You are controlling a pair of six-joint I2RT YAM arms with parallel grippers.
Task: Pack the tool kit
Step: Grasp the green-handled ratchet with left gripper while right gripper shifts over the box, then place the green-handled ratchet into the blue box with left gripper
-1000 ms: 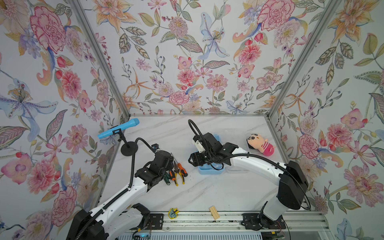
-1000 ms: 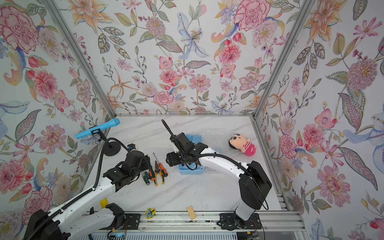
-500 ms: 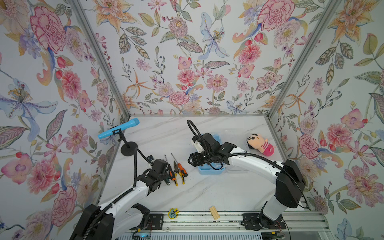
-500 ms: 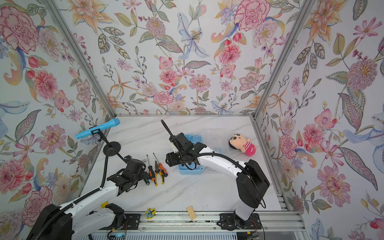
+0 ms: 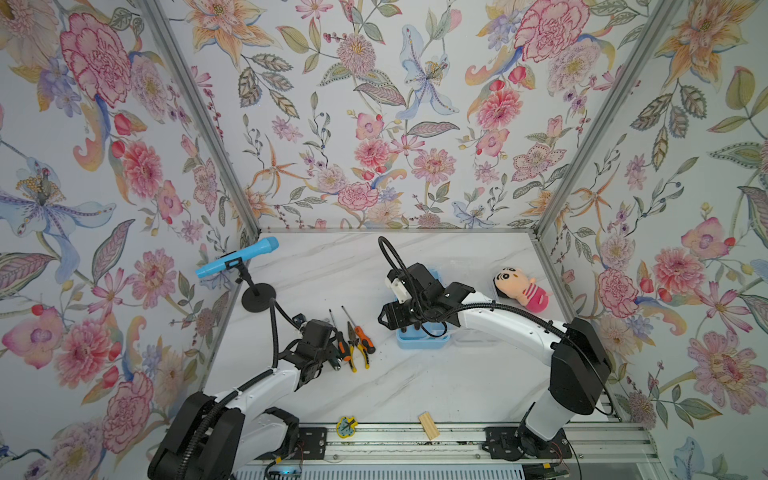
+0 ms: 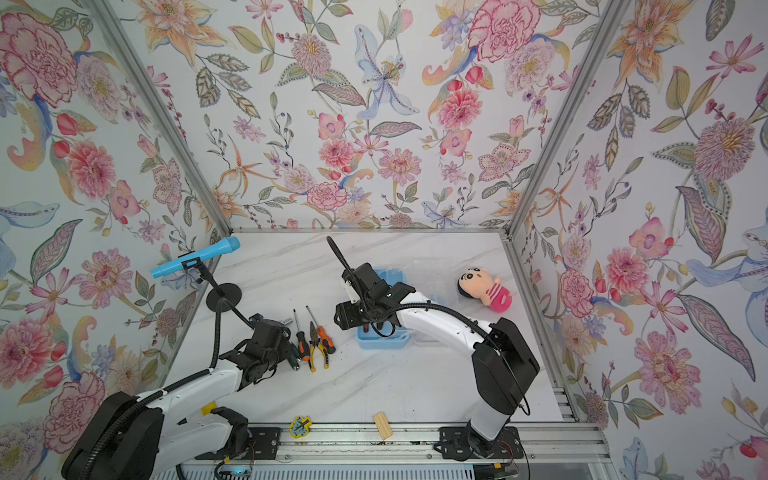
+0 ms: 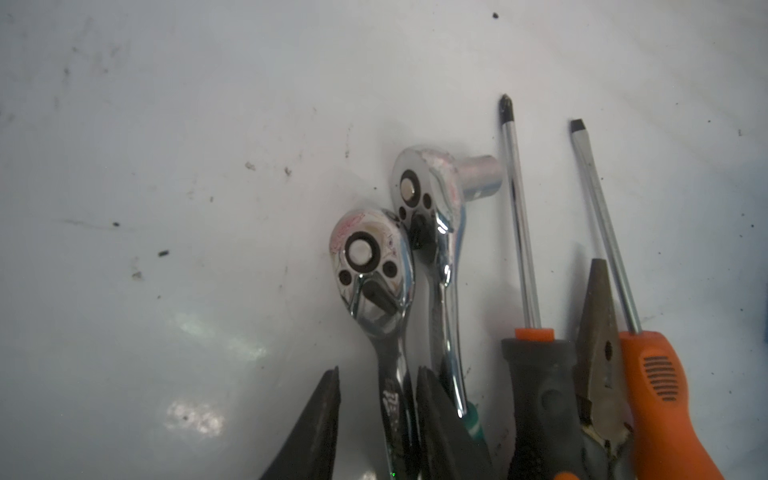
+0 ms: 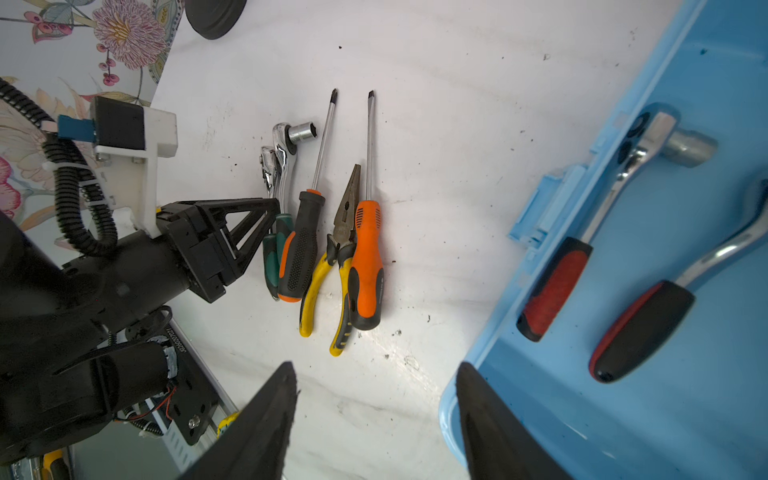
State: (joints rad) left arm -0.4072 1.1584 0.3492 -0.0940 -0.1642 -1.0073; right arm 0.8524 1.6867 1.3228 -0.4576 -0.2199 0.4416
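Observation:
A row of tools lies on the white table: two chrome ratchet wrenches [image 7: 365, 257] [image 7: 432, 195], a black-handled screwdriver [image 5: 341, 345], yellow pliers [image 5: 353, 349] and an orange screwdriver [image 5: 363, 338]. My left gripper [image 7: 378, 415] is low at the left end of the row. Its fingers straddle the nearer ratchet's handle; one finger touches it and a gap shows at the other. The blue tool case [image 5: 422, 343] lies open to the right and holds two red-and-black-handled ratchets [image 8: 557, 286] [image 8: 640, 332]. My right gripper [image 8: 374, 399] hovers open over the case's left rim with nothing in it.
A blue microphone [image 5: 237, 257] on a black stand is at the back left. A plush doll [image 5: 521, 286] lies at the right. A wooden block [image 5: 429, 426] and a yellow leaf-shaped piece [image 5: 346, 426] sit on the front rail. Floral walls close in three sides.
My left gripper has dropped down onto the left end of the tool row and its jaws have narrowed round the ratchet handle. The right arm has barely moved.

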